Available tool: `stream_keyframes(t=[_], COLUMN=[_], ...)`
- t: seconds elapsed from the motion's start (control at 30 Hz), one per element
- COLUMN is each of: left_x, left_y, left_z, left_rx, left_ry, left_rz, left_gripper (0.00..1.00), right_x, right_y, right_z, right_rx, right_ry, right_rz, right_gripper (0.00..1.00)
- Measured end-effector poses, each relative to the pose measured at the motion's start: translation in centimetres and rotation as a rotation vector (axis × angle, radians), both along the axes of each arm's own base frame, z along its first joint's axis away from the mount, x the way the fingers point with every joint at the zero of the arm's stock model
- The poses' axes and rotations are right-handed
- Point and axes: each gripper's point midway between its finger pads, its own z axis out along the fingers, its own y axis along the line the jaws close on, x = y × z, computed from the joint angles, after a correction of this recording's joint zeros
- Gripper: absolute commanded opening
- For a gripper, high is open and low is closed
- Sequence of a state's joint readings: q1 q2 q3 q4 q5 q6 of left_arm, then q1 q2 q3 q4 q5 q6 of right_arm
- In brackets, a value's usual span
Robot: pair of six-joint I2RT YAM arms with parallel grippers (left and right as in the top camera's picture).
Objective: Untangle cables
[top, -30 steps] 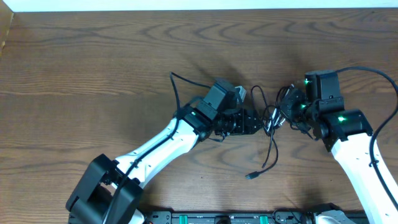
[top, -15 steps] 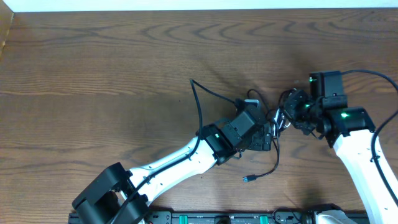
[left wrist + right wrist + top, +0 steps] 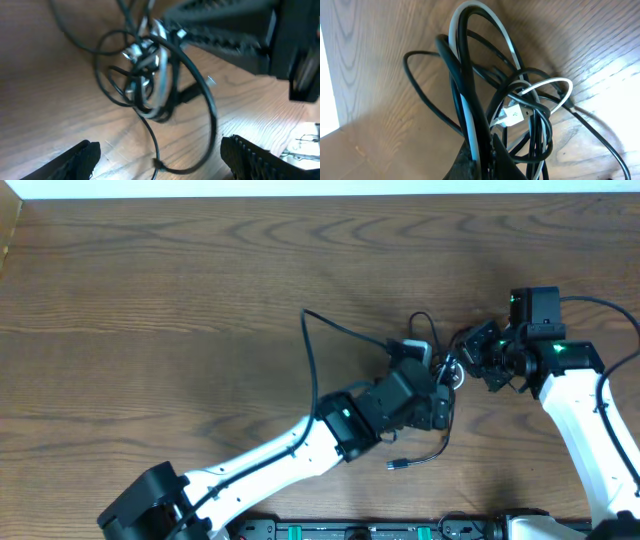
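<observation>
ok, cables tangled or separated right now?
Tangled. Right wrist view: the cables form one clump pinched in the right gripper, the white cable looping through the black ones.

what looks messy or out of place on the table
The cables are knotted in one clump, black ones looped round the white cable, pinched in the shut right gripper. The left gripper is open beside it.

The table [image 3: 150,300] is seen as brown grained wood, satin-finished. On the table, the cables [image 3: 457,80], black and white, are sheathed in smooth, glossy plastic.
</observation>
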State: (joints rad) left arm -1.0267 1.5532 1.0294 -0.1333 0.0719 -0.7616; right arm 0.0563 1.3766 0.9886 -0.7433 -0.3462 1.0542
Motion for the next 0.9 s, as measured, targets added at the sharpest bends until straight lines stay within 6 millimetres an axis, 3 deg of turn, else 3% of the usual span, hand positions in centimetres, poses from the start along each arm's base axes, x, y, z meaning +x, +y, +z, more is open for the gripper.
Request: stream_keyframes(t=[0.17,0.4,0.53,0.6,0.7,0.83,0.87,0.9], left_x=[-0.7,0.3,1.0,1.3,1.7,2.4,2.7,2.9], left_y=[-0.4,0.2,0.3,0.3,0.2,0.4,0.4,0.3], left_z=[-0.4,-0.4,-1.7,-2.6,-3.3,-2.9,-2.6,-2.3], left_rx=[0.042,0.108,0.148,0.170,0.188,0.188,0.182,0.175], left_ry=[-0.050,-0.159,-0.183,-0.189,-0.199,-0.236,-0.250,-0.264], left_rz=[-0.005,0.065,0.094,0.099,0.105,0.143,0.156,0.162], left_gripper=[0.82,0.82,0.79,0.72,0.44,0.20,0.10,0.08], right_x=[0.0,0.0,-0.2,-0.2,-0.3,-0.8,-0.8,-1.0], right_y=[0.7,2.0,2.5,2.7,2.8,2.8,2.8,2.8], right_z=[0.1,0.8,1.0,1.1,1.1,0.9,0.9,0.9], right_rx=[0.039,0.118,0.149,0.159,0.166,0.164,0.164,0.163], right_ry=[0.004,-0.006,-0.005,-0.004,-0.001,0.019,0.023,0.028], right_rz=[0.015,0.053,0.068,0.073,0.076,0.078,0.079,0.083], right_gripper=[0.01,0.01,0.01,0.01,0.01,0.01,0.01,0.01])
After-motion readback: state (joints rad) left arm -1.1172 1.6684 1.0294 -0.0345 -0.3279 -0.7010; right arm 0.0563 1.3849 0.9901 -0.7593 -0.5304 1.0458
